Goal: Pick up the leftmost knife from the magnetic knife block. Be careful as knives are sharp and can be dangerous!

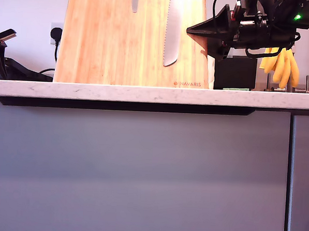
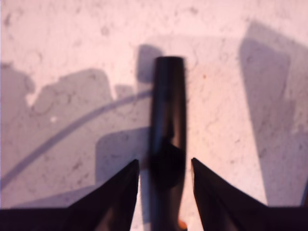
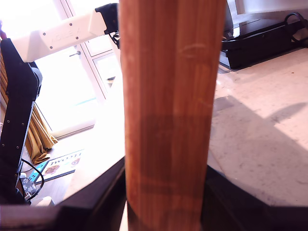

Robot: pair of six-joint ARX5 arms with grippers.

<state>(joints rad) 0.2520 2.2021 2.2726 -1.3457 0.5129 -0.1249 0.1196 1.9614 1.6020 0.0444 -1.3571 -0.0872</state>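
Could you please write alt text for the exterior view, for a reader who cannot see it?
A tall bamboo knife block stands on a pale stone counter, a wide serrated blade and a narrower blade stuck to its face. A black gripper touches its edge on the exterior view's right, before bananas.

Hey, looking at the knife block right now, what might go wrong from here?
1. My second gripper straddles the side edge of the magnetic knife block; pushing or squeezing there might tip or slide it.
2. The serrated knife blade hangs close to that gripper and might be knocked loose.
3. The leftmost knife is only partly in view, so I might go for the wrong blade.
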